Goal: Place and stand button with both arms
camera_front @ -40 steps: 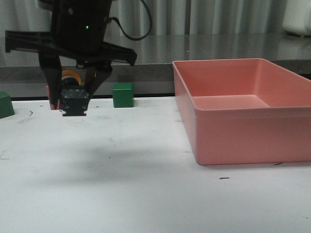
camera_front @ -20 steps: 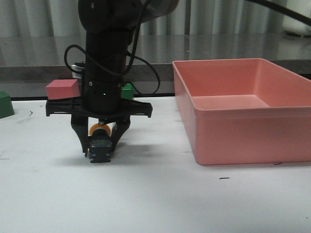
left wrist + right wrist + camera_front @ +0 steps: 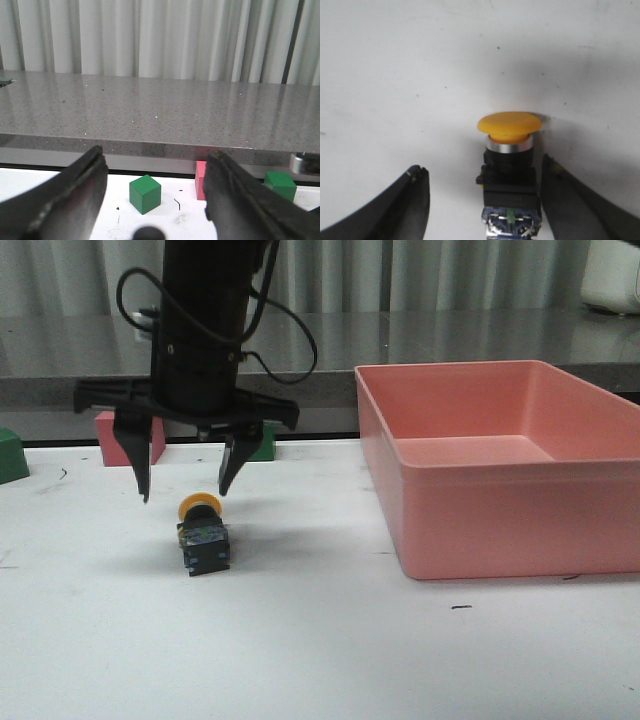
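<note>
The right claw (image 3: pixel 184 495) is hanging spread wide and empty just above the button (image 3: pixel 203 537), having let go of it and lifted after holding it low over the table (image 3: pixel 300 640). The button is now lying on its side, well left of the pink bin (image 3: pixel 480 520), with its yellow cap pointing away from the front camera. Placing looks done; standing it up is still ahead. The left claw (image 3: pixel 155 210) is also gaping wide, gripping nothing.
</note>
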{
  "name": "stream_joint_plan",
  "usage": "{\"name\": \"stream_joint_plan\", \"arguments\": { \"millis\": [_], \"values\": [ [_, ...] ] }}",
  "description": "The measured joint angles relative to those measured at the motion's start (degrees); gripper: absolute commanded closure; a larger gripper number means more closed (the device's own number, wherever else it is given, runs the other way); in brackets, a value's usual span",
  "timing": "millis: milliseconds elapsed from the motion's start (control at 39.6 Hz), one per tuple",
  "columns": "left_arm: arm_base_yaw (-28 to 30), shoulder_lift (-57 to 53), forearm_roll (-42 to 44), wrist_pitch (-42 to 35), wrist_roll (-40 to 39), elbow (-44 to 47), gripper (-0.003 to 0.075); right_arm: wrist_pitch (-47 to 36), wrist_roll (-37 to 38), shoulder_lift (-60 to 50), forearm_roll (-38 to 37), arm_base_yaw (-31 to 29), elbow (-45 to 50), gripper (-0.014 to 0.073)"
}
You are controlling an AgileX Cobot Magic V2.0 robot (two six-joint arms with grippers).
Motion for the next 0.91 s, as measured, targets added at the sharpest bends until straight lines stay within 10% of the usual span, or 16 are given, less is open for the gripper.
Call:
{"name": "stream_joint_plan", "arguments": {
  "millis": [101, 328, 909],
  "values": [
    [0.00, 0.00, 0.00, 0.00, 0.00, 0.00, 0.0315, 3.30, -0.71, -0.11, 0.00, 0.00, -4.70, 0.0151],
    [0.00, 0.00, 0.00, 0.00, 0.00, -0.03, 0.0315, 4.61, -2.85, -0.23, 0.00, 0.00, -10.96, 0.0665],
    [0.00, 0.00, 0.00, 0.00, 0.00, -0.03, 0.0315, 5.71, -15.86, -16.00, 2.00, -3.43, -12.08, 0.0659]
  ]
}}
